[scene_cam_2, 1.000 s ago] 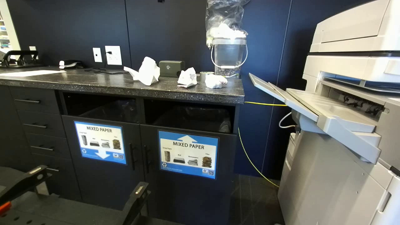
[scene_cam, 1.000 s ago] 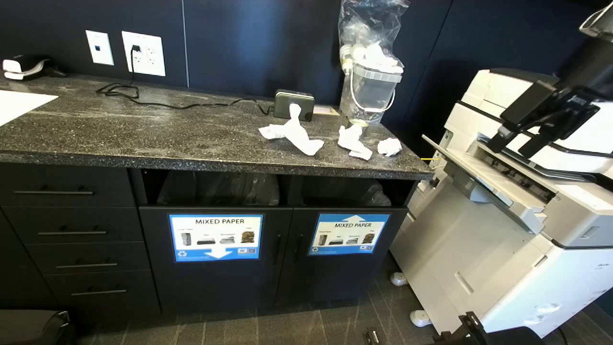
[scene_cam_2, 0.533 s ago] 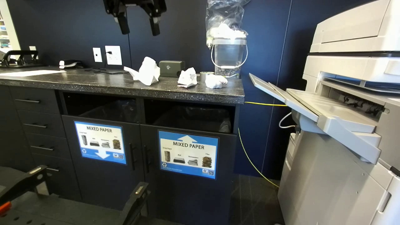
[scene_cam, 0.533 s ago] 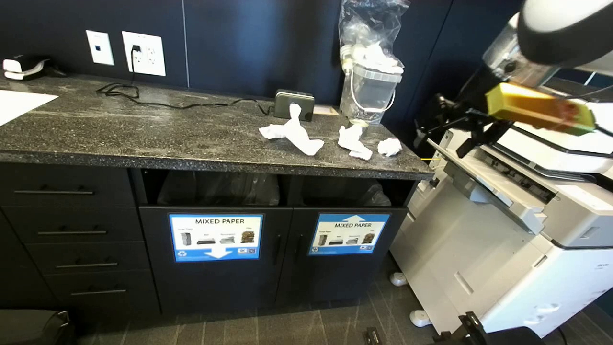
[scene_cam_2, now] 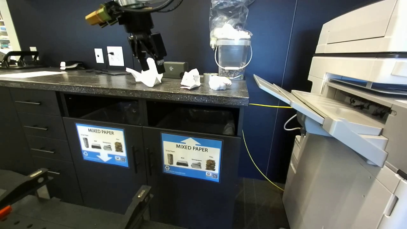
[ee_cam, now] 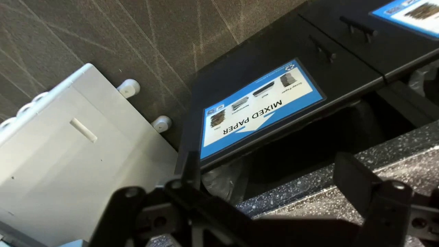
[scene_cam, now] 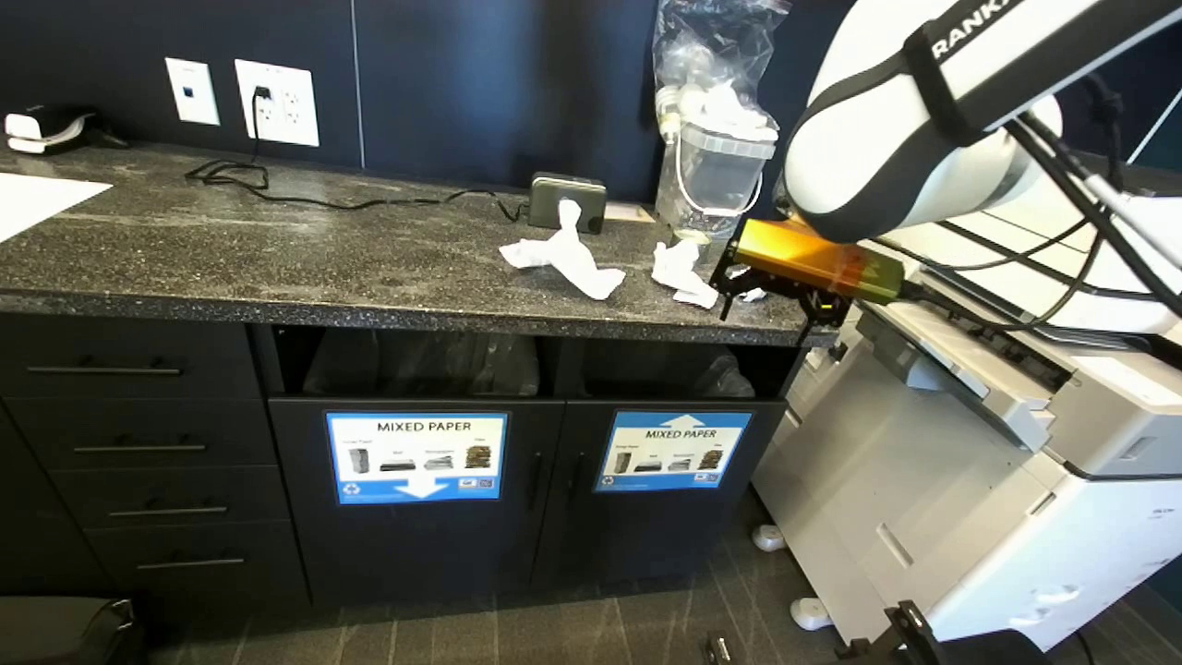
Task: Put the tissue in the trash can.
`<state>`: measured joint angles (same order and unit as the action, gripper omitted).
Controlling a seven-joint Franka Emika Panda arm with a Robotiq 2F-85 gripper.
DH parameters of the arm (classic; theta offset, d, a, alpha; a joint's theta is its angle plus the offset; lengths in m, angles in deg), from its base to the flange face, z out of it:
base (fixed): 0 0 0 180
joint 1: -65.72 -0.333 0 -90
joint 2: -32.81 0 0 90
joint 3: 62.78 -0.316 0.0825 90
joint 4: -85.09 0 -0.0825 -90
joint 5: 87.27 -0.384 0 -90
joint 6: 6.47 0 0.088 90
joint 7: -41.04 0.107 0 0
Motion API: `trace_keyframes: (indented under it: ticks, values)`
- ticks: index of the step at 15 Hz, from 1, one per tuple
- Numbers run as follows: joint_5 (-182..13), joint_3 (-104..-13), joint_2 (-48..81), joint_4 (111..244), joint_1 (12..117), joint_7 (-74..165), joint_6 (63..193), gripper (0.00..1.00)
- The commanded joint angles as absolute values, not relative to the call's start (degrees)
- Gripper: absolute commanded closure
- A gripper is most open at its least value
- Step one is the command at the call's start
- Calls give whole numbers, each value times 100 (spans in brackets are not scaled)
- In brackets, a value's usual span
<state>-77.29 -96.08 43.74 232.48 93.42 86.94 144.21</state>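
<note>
Fully spread, with nothing between its fingers, the end effector [scene_cam_2: 152, 69] is seen left of upper centre of the frame in an exterior view, in front of the largest crumpled tissue [scene_cam_2: 151, 79]. Nearer the centre, a creased tissue [scene_cam_2: 190, 79] and a balled tissue [scene_cam_2: 219, 83] are borne by the same worktop [scene_cam_2: 105, 81]; which is meant cannot be told. An approach is judged to be in hand: a raised fold should be straddled, the fingertips lowered without being pressed into the worktop, and the tissue pinched gently, lifted clear, then carried round the front edge into the chosen slot. In an exterior view the balled tissue is largely hidden by the end effector [scene_cam: 765, 325]. No tissue is shown in the wrist view, where a label [ee_cam: 420, 15] is cut off at upper right. MIXED PAPER is printed on both the left bin [scene_cam_2: 101, 184] and the right bin [scene_cam_2: 190, 203], so the intended one is uncertain; their insides are mostly dark.
</note>
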Motion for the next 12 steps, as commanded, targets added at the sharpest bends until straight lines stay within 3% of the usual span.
trace_keyframes:
  ticks: [1, 3, 4, 12]
  values:
    - [-6881, -10365, 3442, 21989, 10071, 10243, 13623, 0]
    - [-6288, -10453, 2765, 21336, 10025, 11081, 13253, 0]
    - [-5936, -9362, 2427, 21081, 8866, 11486, 13113, 0]
    - [-6337, -6724, 599, 18841, 6321, 12134, 13093, 0]
